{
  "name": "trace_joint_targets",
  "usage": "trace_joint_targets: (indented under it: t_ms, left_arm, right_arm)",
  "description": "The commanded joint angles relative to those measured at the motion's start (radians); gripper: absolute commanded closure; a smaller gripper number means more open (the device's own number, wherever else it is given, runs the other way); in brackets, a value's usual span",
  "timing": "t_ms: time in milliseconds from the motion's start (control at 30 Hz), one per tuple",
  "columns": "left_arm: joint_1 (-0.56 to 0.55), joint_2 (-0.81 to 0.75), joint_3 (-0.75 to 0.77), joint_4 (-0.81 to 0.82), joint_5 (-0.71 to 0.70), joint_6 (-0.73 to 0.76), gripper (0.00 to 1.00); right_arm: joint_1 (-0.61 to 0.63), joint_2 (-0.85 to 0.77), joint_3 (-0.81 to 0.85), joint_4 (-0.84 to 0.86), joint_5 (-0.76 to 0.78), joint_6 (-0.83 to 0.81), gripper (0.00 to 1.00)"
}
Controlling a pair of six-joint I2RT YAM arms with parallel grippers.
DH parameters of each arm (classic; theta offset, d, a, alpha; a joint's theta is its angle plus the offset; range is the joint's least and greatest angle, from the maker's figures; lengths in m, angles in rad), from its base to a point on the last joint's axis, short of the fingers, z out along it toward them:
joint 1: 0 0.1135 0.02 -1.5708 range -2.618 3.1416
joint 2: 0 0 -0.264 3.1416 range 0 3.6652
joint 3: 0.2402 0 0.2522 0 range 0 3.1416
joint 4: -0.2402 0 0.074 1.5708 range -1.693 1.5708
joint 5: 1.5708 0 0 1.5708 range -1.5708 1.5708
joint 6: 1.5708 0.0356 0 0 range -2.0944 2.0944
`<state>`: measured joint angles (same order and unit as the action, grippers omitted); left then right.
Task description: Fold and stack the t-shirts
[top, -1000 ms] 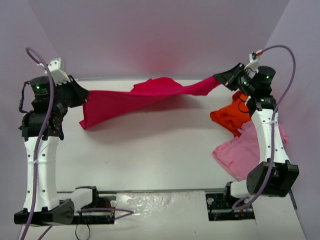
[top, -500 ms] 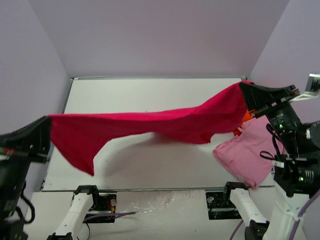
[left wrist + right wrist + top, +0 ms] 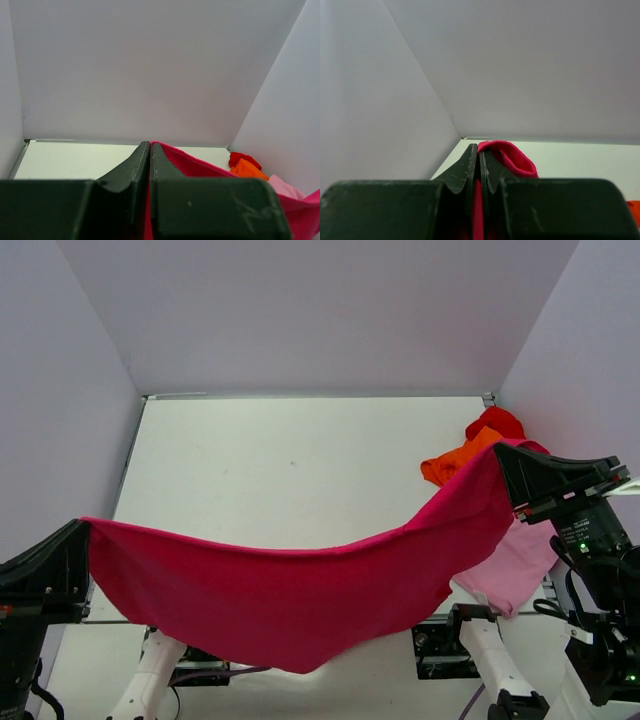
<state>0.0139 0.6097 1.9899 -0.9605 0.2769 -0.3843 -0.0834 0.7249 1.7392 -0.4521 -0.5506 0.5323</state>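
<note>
Left gripper (image 3: 80, 535): clamped on one end of the raspberry-red t-shirt (image 3: 280, 600). In its wrist view the fingers are pressed together with cloth pinched between them (image 3: 150, 146).
Right gripper (image 3: 503, 455): clamped on the shirt's other end. Its wrist view shows a fold of the cloth (image 3: 512, 157) bulging just past the closed tips (image 3: 478, 147).
Raspberry-red t-shirt: hangs in the air between the two grippers as one broad sagging sheet. The lowest part droops below and between them, over the table's near edge.
Markings: small green lights show on the right arm (image 3: 600, 570). Any lettering there is too small to read.
Hidden: the sheet covers part of the left arm's base (image 3: 190, 655). Which edge of the shirt each gripper holds cannot be told, though the straight upper line looks like a hem.
Cut off: both arms run out of the top view at its lower corners.
Orange t-shirt (image 3: 455, 460): crumpled on the table just beyond the right gripper's tips, partly behind the raised cloth.
Bright red t-shirt (image 3: 495, 422): bunched just behind the orange one, farther from the right gripper.
Pale pink t-shirt (image 3: 510, 565): lies under the right gripper, mostly screened by it and the raised cloth.
Surface: white table (image 3: 290, 470), matte, with a metal strip along its far edge.
Room: plain pale lilac walls (image 3: 310, 310) close off the back and both sides.
</note>
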Motion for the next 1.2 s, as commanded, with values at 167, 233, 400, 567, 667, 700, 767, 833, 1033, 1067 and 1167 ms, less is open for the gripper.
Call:
trace_joint_targets:
  t_ms: [167,233,400,567,667,700,767,833,1033,1067,1167]
  left_arm:
    - [-0.003,0.155,-0.130,0.096,-0.087,0.075,1.00]
    - [-0.003,0.171,-0.228,0.141,-0.100,0.075,1.00]
    - [-0.003,0.270,-0.371,0.255,-0.120,0.065,1.00]
    - [-0.002,0.435,-0.438,0.352,-0.129,0.050,1.00]
    - [0.000,0.549,-0.433,0.401,-0.130,0.043,1.00]
    - [0.002,0.588,-0.425,0.418,-0.126,0.038,1.00]
    - [0.009,0.674,-0.406,0.456,-0.112,0.025,1.00]
    - [0.034,0.759,-0.390,0.482,-0.076,-0.004,1.00]
    - [0.044,0.901,-0.365,0.566,-0.156,-0.012,1.00]
    - [0.043,0.940,-0.350,0.568,-0.171,-0.009,1.00]
    - [0.041,1.042,-0.301,0.584,-0.175,-0.005,1.00]
  right_arm:
    - [0.005,0.163,-0.173,0.107,0.057,-0.002,1.00]
    - [0.005,0.197,-0.229,0.181,0.063,0.007,1.00]
    - [0.007,0.325,-0.328,0.351,0.057,0.030,1.00]
    - [0.011,0.507,-0.357,0.526,0.036,0.067,1.00]
    - [0.020,0.632,-0.333,0.607,0.025,0.084,1.00]
    - [0.025,0.684,-0.316,0.625,0.018,0.089,1.00]
    - [0.037,0.807,-0.263,0.686,-0.002,0.101,1.00]
    - [0.051,0.940,-0.197,0.733,-0.039,0.115,1.00]
    - [0.091,1.227,-0.035,0.812,-0.088,0.135,1.00]
    - [0.104,1.280,-0.004,0.822,-0.099,0.140,1.00]
    - [0.117,1.401,0.068,0.845,-0.120,0.153,1.00]
